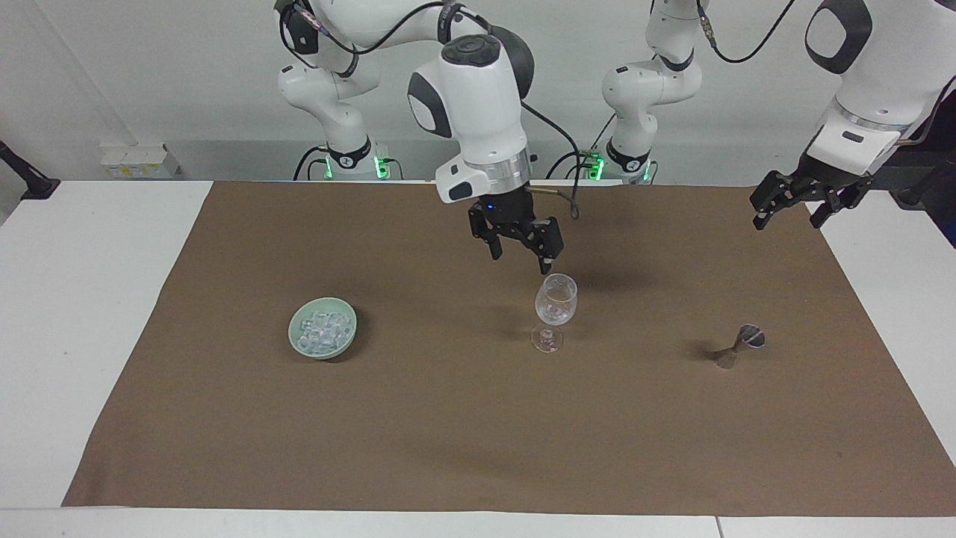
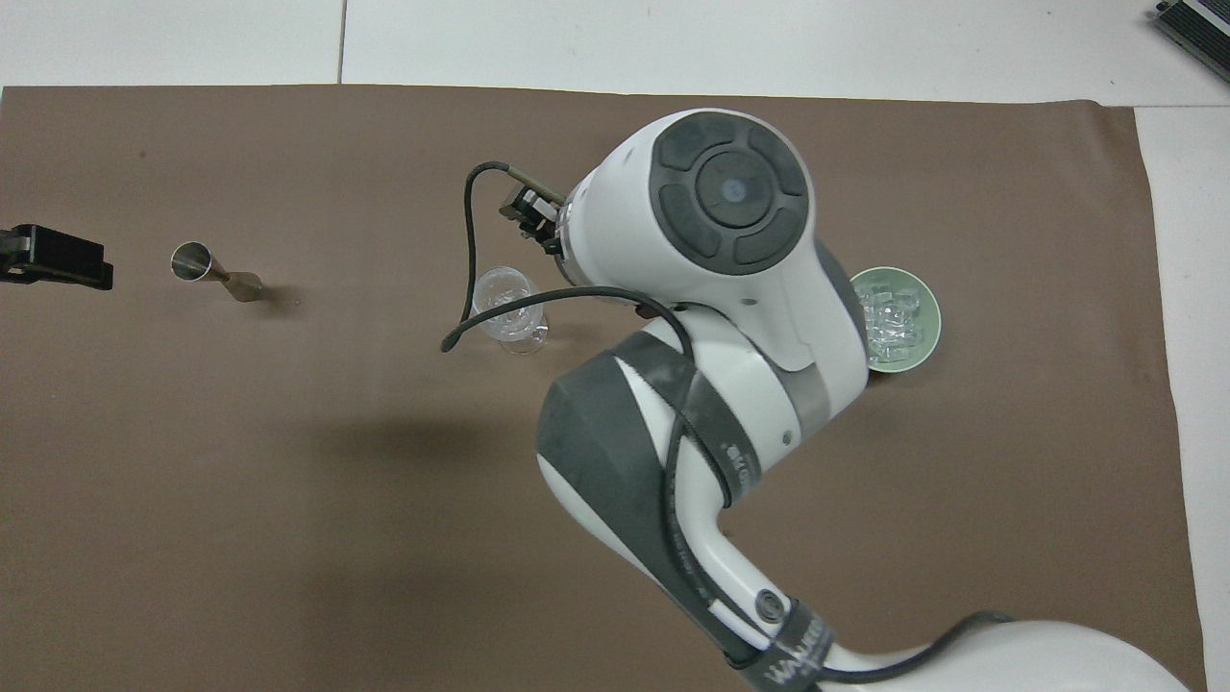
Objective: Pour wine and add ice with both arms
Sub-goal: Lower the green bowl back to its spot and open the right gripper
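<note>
- The right arm's black two-fingered gripper (image 1: 526, 249) hangs in the air over the brown cloth (image 1: 448, 418), just beside and above the rim of the clear stemmed glass (image 1: 556, 300); its fingers stand apart and hold nothing.
- The left arm's black gripper (image 1: 790, 203) waits raised over the cloth's edge at the left arm's end of the white counter (image 1: 82, 299), fingers spread apart and empty.
- The clear stemmed glass stands upright near the cloth's middle.
- The small clear ice cubes (image 1: 323, 327) lie heaped in the pale green round bowl (image 1: 297, 338), toward the right arm's end, well apart from the glass.
- A small metal double-cone jigger (image 1: 739, 347) stands upright on the cloth toward the left arm's end, slightly farther from the robots than the glass.
</note>
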Controlling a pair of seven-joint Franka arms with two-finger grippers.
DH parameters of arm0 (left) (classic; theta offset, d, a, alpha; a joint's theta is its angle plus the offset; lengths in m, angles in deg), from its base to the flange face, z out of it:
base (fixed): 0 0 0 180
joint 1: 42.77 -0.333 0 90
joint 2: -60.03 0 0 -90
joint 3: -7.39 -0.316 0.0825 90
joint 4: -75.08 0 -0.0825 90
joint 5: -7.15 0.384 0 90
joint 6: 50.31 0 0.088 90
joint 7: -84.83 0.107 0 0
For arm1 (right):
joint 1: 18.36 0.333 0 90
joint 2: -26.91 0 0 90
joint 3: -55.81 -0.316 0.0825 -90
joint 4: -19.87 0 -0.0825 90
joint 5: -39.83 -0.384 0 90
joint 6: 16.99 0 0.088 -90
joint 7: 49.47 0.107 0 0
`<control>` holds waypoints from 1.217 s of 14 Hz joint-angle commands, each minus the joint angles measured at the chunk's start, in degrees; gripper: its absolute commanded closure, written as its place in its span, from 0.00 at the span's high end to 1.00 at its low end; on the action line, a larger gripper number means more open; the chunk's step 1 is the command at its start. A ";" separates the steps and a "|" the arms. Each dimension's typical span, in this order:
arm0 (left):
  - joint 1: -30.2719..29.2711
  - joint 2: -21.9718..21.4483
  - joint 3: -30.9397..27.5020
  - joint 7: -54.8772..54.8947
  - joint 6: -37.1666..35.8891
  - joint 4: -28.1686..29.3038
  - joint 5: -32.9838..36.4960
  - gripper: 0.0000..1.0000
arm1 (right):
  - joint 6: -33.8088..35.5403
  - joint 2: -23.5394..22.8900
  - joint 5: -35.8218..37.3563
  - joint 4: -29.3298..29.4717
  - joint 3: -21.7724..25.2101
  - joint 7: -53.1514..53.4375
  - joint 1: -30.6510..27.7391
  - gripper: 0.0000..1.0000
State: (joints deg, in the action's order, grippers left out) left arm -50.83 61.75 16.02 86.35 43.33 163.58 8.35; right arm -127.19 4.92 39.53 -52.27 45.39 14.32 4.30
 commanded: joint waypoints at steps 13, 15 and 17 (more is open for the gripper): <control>0.50 -0.76 0.07 -0.55 3.13 2.74 -0.41 1.00 | 26.16 17.59 2.67 -3.79 0.92 -39.50 -21.16 1.00; 0.59 -0.85 0.16 -0.64 2.95 2.47 -0.49 1.00 | 26.52 20.82 3.99 -8.94 3.73 -44.26 -20.63 1.00; 0.59 -1.02 0.16 -0.64 2.60 2.47 -0.49 1.00 | 25.74 23.73 4.08 -14.40 4.79 -48.12 -21.16 1.00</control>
State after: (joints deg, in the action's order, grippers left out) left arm -50.67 61.69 16.50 86.35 45.65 165.37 8.35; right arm -100.03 23.76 42.71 -58.72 49.39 -29.72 -16.39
